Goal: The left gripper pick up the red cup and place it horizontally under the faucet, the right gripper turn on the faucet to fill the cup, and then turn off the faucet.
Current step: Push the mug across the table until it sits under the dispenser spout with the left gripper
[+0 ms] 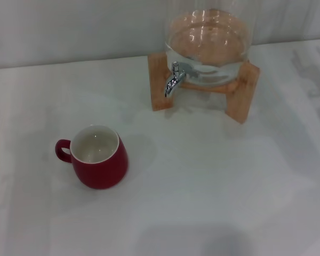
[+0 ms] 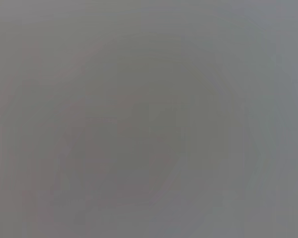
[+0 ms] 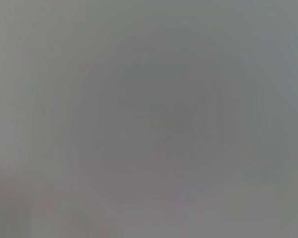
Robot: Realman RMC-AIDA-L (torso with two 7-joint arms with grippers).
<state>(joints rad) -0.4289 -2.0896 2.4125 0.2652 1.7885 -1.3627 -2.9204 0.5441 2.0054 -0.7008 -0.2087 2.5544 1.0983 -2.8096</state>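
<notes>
the red cup (image 1: 98, 156) stands upright on the white tabletop (image 1: 213, 181) at near left, its handle pointing left and its off-white inside showing. far right of it, well apart, the faucet (image 1: 174, 80) juts from a glass dispenser (image 1: 208, 40) in a wooden stand (image 1: 162, 85). neither claw appears in any view, so their state cannot be told; both wrist views show only flat grey.
</notes>
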